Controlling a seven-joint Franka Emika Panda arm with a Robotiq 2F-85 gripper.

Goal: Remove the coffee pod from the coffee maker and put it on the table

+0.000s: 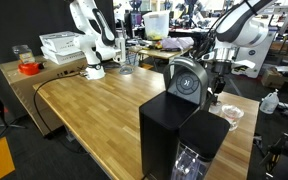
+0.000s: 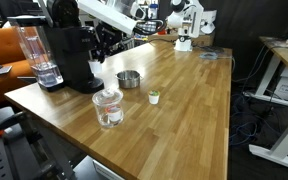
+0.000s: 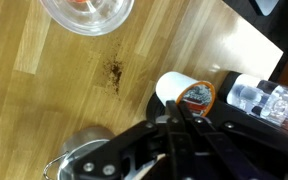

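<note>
The coffee maker (image 2: 72, 48) is a black box with a rounded grey head (image 1: 187, 78). It stands at one end of the wooden table (image 2: 184, 110). In the wrist view my gripper (image 3: 180, 108) has its fingers pressed together. Their tips are at the rim of a tilted coffee pod (image 3: 195, 97) with an orange-brown lid. The pod hangs over a black round part (image 3: 170, 86) at the foot of the machine. In both exterior views the gripper (image 2: 102, 48) (image 1: 216, 88) is right beside the machine's head.
A metal cup (image 2: 129, 78), a small white-green pod (image 2: 154, 97) and a glass jar (image 2: 108, 107) stand on the table near the machine. The machine's clear water tank (image 2: 34, 55) is at its side. A second white arm (image 1: 87, 35) stands at the table's other end.
</note>
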